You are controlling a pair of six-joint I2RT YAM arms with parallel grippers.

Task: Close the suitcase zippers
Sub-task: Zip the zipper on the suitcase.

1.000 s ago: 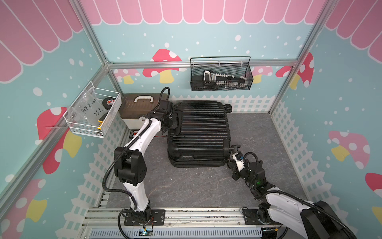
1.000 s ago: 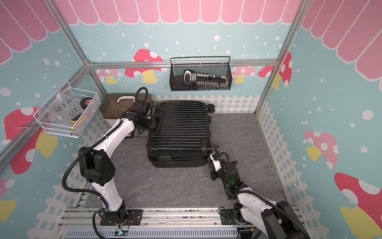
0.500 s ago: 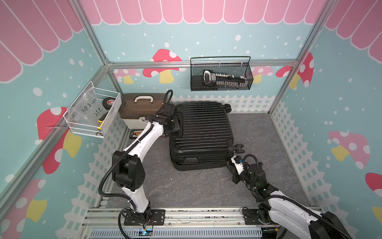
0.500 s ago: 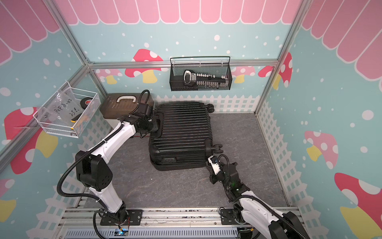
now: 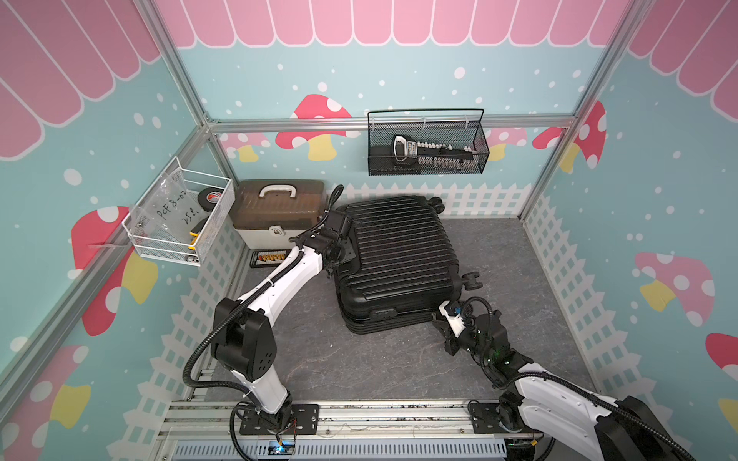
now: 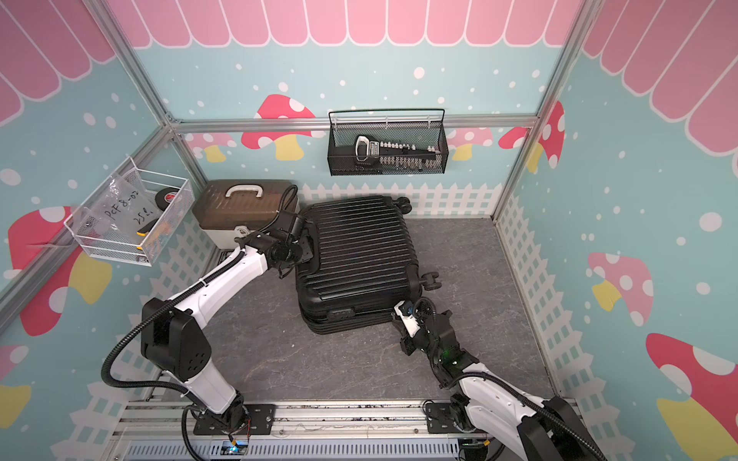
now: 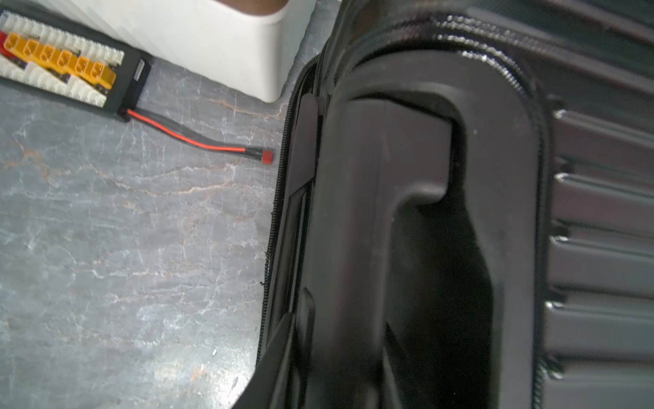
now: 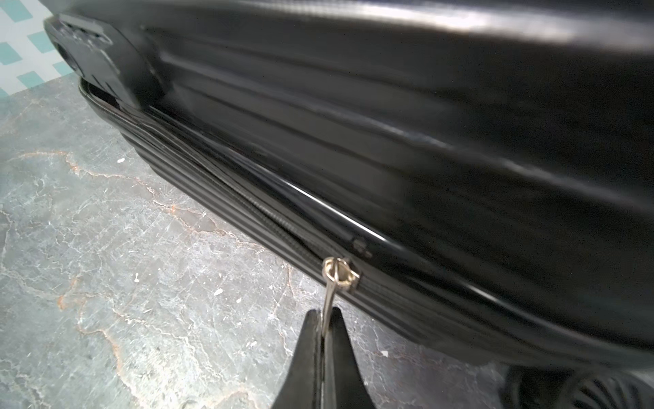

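The black ribbed suitcase (image 5: 399,255) (image 6: 359,255) lies flat on the grey floor in both top views. My left gripper (image 5: 339,259) (image 6: 297,257) is at its left side, shut on the side handle (image 7: 357,219); the fingers (image 7: 279,357) show dimly. The zipper track (image 7: 279,198) runs beside the handle. My right gripper (image 8: 323,313) (image 5: 437,319) (image 6: 395,315) is at the near right corner, shut on the silver zipper pull (image 8: 331,290). The pull hangs from its slider (image 8: 339,271) on the front seam. Left of the slider the zipper track (image 8: 247,209) gapes.
A white box with a brown lid (image 5: 275,211) stands just left of the suitcase. A connector board (image 5: 268,258) (image 7: 60,67) with a red and black cable (image 7: 198,140) lies beside it. Wire baskets hang on the back wall (image 5: 427,147) and left wall (image 5: 175,215). A wheel (image 5: 471,281) sticks out right.
The suitcase has slid to the right and toward the front, turning a little. My left gripper moved with it. My right gripper drew nearer and slightly left, still pinching the pull.
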